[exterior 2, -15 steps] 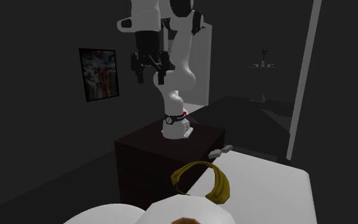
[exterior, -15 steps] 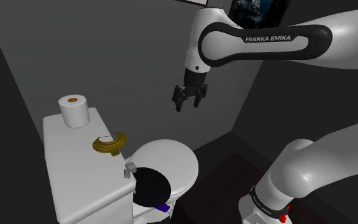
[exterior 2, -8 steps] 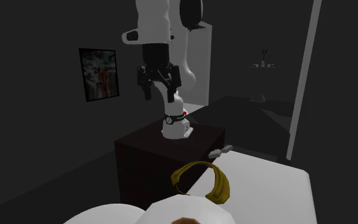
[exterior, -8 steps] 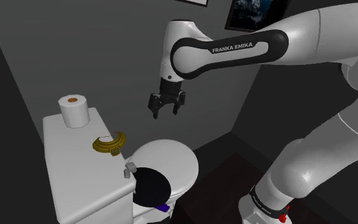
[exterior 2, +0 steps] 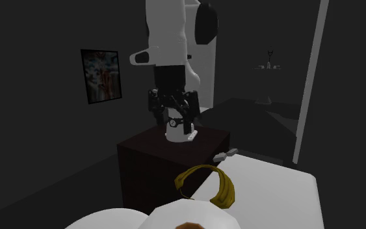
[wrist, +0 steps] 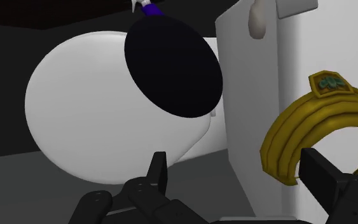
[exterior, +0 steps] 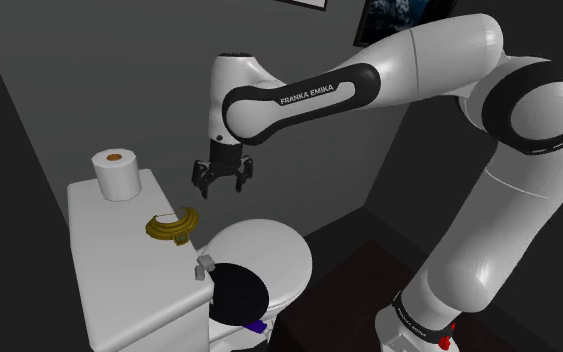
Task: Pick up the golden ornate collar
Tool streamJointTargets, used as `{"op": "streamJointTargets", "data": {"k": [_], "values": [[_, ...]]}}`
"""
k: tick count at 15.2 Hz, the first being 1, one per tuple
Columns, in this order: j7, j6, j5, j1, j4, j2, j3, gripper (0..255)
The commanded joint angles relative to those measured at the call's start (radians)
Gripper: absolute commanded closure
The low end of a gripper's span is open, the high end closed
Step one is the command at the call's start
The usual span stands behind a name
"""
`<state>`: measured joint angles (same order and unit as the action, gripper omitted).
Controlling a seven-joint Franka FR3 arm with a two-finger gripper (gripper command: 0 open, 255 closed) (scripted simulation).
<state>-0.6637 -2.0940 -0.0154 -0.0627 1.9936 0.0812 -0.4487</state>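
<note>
The golden ornate collar (exterior: pixel 172 226) is an open gold ring lying flat on the white toilet tank lid (exterior: pixel 119 240), near the lid's edge by the bowl. In the second exterior view the collar (exterior 2: pixel 209 183) lies in the foreground. The wrist view shows the collar (wrist: pixel 311 130) with a green-set clasp, below and just ahead of one fingertip. My black gripper (exterior: pixel 221 181) hangs open in the air above the toilet bowl, up and to the shoulder view's right of the collar. Nothing sits between its spread fingers (wrist: pixel 157 168).
A toilet paper roll (exterior: pixel 117 174) stands on the tank lid behind the collar. The white toilet bowl (exterior: pixel 259 262) with a black disc over its closed lid lies below the gripper, a flush handle (exterior: pixel 205 266) on the tank front. Dark walls close in behind; my stand (exterior 2: pixel 173 159) is a dark box.
The gripper has travelled down and to the shoulder view's left, from high over the bowl's far side toward the tank lid and the collar. It stays open. The collar has not moved.
</note>
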Motion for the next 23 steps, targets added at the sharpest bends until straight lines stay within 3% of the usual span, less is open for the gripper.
{"op": "streamJointTargets", "data": {"k": [1,7,16,17,23], "values": [[-0.047,-0.019,0.036,-0.015,-0.054,0.077,-0.005,0],[-0.161,-0.030,0.133,-0.089,-0.250,0.292,0.008,0],[-0.172,-0.114,0.156,-0.097,-0.208,0.337,0.020,0],[-0.172,-0.114,0.156,-0.097,-0.209,0.337,0.020,255],[-0.172,-0.113,0.156,-0.097,-0.209,0.338,0.021,255]]}}
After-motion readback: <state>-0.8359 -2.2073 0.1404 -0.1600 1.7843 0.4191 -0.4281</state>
